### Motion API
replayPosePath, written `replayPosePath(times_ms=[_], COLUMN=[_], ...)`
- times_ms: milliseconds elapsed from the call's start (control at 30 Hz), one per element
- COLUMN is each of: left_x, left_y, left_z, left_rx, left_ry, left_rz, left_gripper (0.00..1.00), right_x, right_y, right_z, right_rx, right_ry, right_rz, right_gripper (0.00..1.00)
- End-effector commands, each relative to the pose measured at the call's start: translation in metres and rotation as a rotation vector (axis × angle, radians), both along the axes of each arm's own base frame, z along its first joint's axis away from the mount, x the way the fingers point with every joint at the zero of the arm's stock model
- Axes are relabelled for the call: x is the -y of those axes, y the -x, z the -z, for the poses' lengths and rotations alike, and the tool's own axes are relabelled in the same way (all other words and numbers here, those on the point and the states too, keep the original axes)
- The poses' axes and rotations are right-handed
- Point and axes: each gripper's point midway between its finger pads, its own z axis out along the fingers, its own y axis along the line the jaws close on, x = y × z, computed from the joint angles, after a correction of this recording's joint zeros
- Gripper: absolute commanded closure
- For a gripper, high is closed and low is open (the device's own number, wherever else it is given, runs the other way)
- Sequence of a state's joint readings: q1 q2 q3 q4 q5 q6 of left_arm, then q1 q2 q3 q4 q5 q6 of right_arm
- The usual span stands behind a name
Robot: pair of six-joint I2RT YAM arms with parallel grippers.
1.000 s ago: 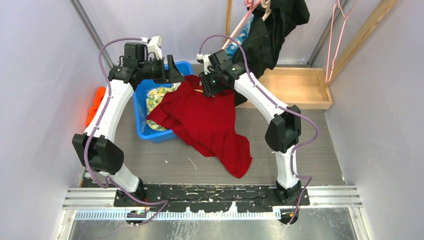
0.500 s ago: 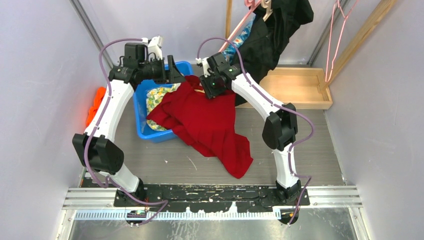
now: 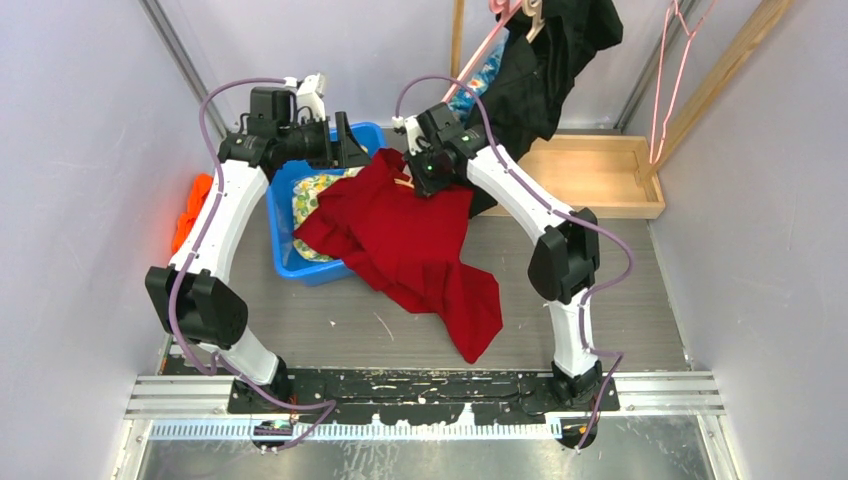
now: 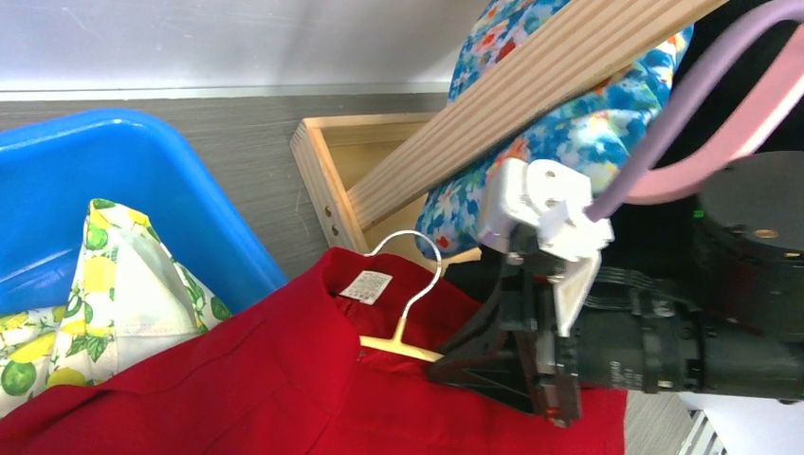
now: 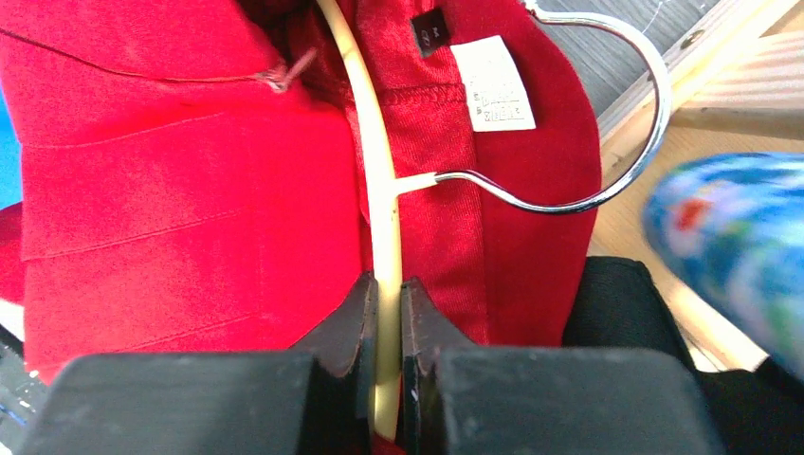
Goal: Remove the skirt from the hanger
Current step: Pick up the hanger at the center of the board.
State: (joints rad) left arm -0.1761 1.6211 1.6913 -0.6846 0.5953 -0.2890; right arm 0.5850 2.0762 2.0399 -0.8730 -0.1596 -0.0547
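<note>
Okay, right gripper (image 5: pixel 387 289) is pinched on the cream hanger (image 5: pixel 380 190) at upper centre, red skirt (image 3: pixel 410 240) trailing down the counter (image 3: pixel 620 300), so I'd hold steady and peel it off sideways with my left gripper (image 3: pixel 348 148), which is part open.

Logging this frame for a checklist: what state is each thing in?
Red skirt, on the hanger, draped onto the table.
Hanger, in the waistband, hook out.
Right hand, shut on the hanger's bar.
Left hand, beside the skirt; part open.
Blue bin, holding a lemon-print cloth.
</note>
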Motion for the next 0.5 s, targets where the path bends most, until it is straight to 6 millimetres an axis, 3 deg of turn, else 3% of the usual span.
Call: replayPosePath(times_ms=[0,100,233,333,467], left_x=[0.001,0.002,0.005,0.012,0.029], left_y=[-0.002,-0.003,-0.007,-0.011,-0.011], left_z=[-0.017,-0.016,-0.014,-0.018,-0.044], left_rx=[0.072,0.071,0.057,0.059,0.107], left_ry=[0.016,0.02,0.038,0.036,0.035], left_rz=[0.002,-0.001,-0.008,0.0,0.036], left_gripper=[0.3,0.3,0.3,0.3,0.31], right_x=[0.001,0.006,0.008,0.006,-0.003], right_y=[0.019,0.031,0.051,0.061,0.07], right_z=[-0.128,-0.171,-0.206,-0.214,-0.216], right_rx=[0.22,0.297,0.356,0.371,0.381], right_ry=[-0.174,-0.219,-0.266,-0.29,-0.323], right_rz=[-0.04,-0.045,-0.059,-0.065,-0.079], right_gripper=[1.0,1.0,1.0,1.0,1.0])
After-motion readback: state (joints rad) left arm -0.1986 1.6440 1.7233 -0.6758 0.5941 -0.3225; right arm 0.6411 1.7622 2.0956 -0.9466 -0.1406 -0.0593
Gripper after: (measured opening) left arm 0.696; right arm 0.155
